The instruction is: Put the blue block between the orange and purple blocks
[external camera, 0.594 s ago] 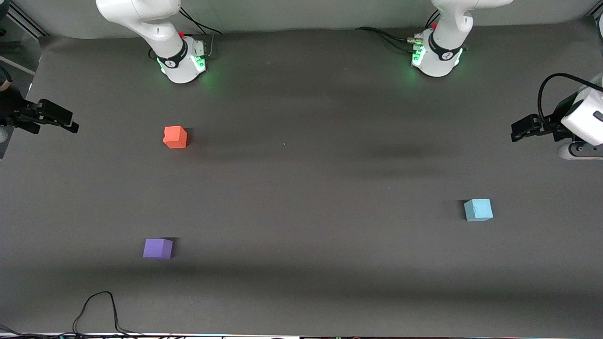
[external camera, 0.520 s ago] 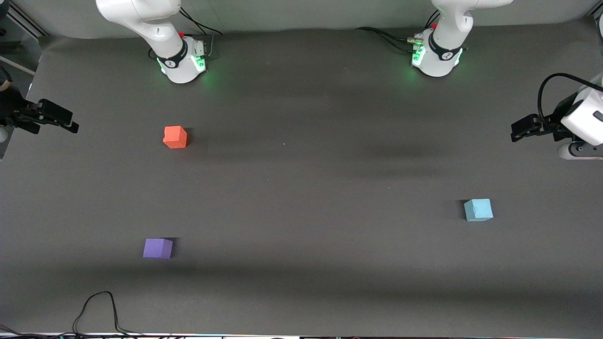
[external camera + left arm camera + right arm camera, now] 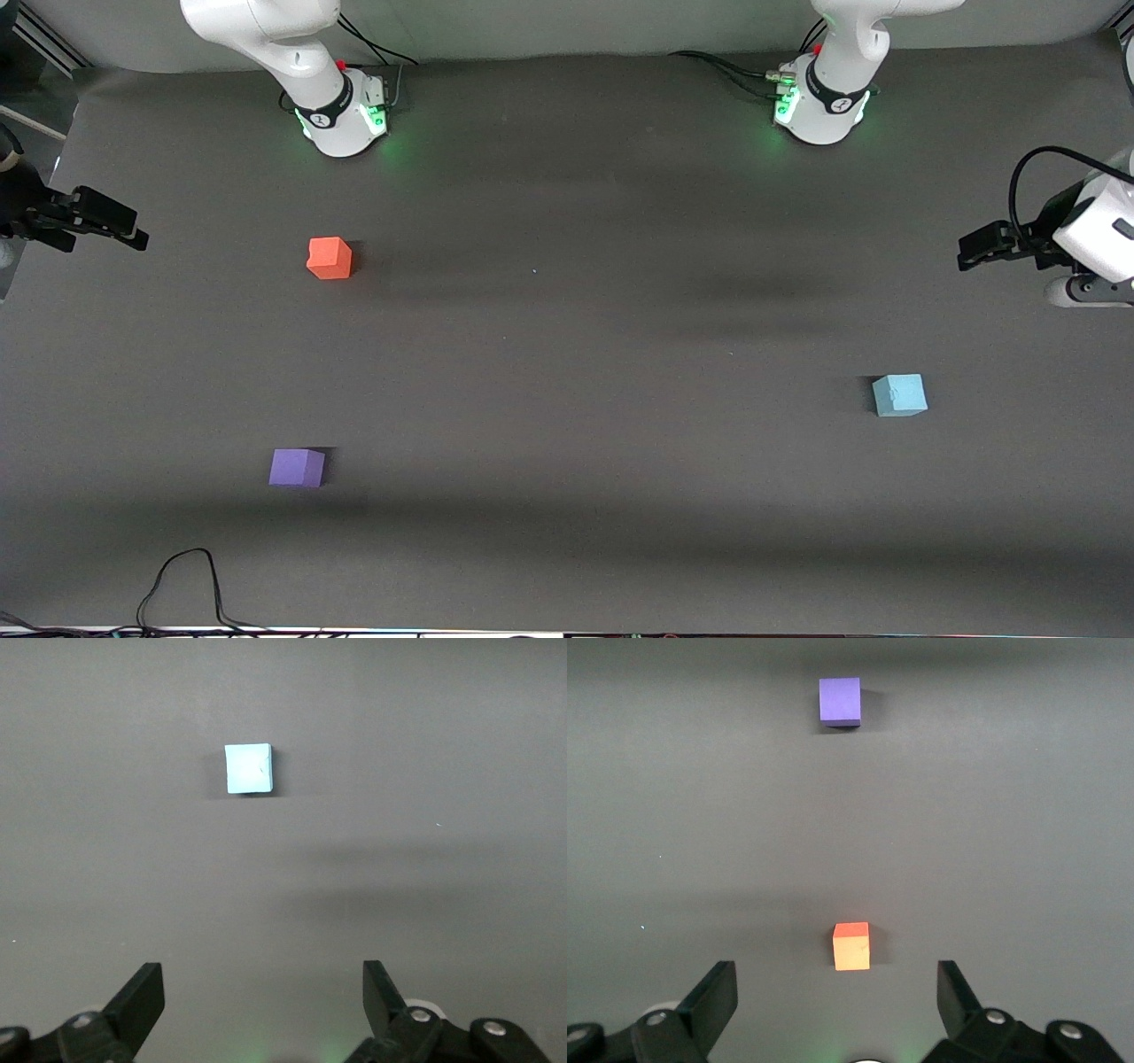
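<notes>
**Left arm stirs at the desk's edge; blue block not yet approached**

**Front view.** Change since half a second ago: my left pincer (image 3: 973, 248) has crept slightly down and inward at the left arm's end of the desk (image 3: 585, 354); nothing else has shifted. I read this as the start of a reach, so the task stands at its opening step.
- Blue block (image 3: 899, 394): resting on the desk toward the left arm's end, nearer the camera than the left pincer and well apart from it.
- Orange block (image 3: 329, 258): toward the right arm's end, in front of the right arm's base.
- Purple block (image 3: 297, 467): same end, nearer the camera than the orange block. The gap between these two is bare cloth.
- Right pincer (image 3: 106, 226): at the desk's edge on the right arm's end; this arm waits.
- Black cable (image 3: 182, 576): looped at the camera-side edge, near the purple block, clear of the target gap.

**Left wrist view.** Pincer fingers (image 3: 142, 997) spread wide, holding nothing. Blue block (image 3: 248, 768) lies ahead, untouched, open desk all round.

**Right wrist view.** Pincer fingers (image 3: 713, 997) likewise spread wide and empty. Orange block (image 3: 851, 946) close ahead, purple block (image 3: 840, 702) farther on.

**Obstructions.** None that I can see on the route across; my judgement is that the long carry is the only demand.
</notes>
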You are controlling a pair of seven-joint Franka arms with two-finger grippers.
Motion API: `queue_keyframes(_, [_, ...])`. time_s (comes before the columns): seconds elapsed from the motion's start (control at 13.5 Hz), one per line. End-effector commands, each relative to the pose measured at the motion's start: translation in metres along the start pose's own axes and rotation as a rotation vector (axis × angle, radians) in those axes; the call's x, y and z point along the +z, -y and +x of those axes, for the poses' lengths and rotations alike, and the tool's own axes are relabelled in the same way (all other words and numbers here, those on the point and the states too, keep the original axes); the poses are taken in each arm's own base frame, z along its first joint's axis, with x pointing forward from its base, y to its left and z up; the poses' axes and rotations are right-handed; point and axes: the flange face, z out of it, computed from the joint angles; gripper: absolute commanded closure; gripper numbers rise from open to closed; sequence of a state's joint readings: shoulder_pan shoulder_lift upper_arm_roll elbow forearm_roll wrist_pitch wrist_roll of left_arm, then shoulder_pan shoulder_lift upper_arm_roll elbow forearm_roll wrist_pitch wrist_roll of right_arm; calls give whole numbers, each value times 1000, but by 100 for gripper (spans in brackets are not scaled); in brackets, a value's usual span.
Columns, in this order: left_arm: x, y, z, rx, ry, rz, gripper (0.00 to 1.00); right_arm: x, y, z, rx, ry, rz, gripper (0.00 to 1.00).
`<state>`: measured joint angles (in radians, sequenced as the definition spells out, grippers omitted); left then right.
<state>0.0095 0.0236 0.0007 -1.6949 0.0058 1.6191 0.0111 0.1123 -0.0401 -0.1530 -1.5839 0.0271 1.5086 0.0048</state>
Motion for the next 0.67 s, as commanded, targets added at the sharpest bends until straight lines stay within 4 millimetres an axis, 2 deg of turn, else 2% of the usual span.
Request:
queue_keyframes(0.0, [20,22,21,-10,-25,-16,0,-1,2,-5,1,6,-7,0])
queue_keyframes(0.15, [51,36,45,-28,-43,-12,0,0,2,-4,1,8,-7,0])
queue_keyframes(0.22, [70,37,59,-30,-52,-11,0,1,2,-4,1,9,-7,0])
queue_keyframes(0.45, [142,37,96,-27,-41,-12,0,1,2,-4,1,9,-7,0])
queue_keyframes(0.59, [187,35,113,-23,-38,-11,0,2,2,-3,1,11,-8,0])
